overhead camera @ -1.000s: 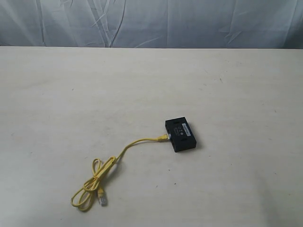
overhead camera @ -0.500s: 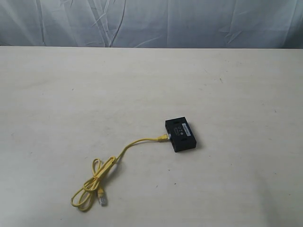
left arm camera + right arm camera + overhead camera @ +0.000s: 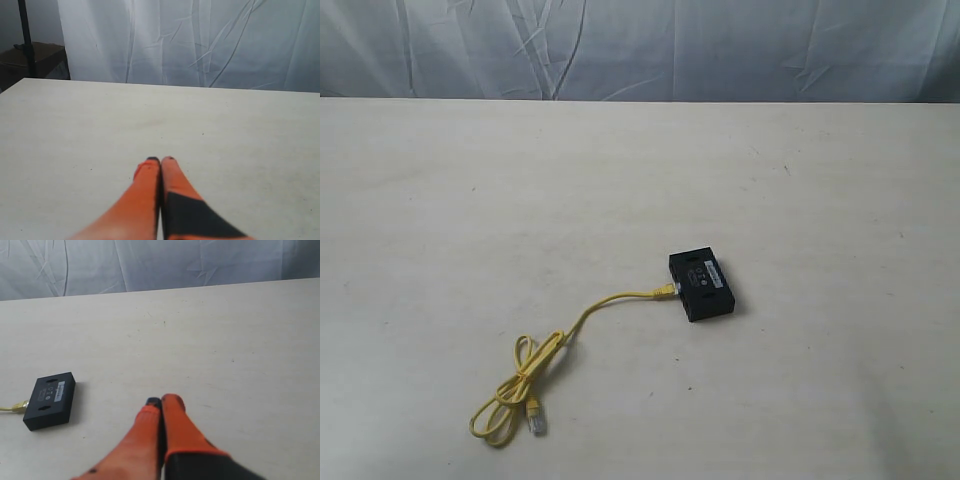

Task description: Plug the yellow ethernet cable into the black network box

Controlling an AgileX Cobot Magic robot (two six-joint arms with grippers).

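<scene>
With its plug [image 3: 665, 291] apparently seated in the left side of the small flat black plastic network box [image 3: 701, 286], right of centre, the thin yellow ethernet cable [image 3: 595, 303] trails to near left, so the left gripper [image 3: 160, 160] and right gripper [image 3: 162, 401] likely hang clear, jaws pressed together, empty.

Open tabletop on nearly every side; only two low obstacles, near centre and lower left.

In the exterior view the black network box [image 3: 701, 286] lies flat just right of centre. The yellow ethernet cable [image 3: 532, 366] runs from the box's left edge down to a looped bundle at lower left. The table [image 3: 800, 170] is bare across the upper half, the right side and the far left. A wrinkled backdrop [image 3: 640, 45] closes off the top of the frame.
</scene>
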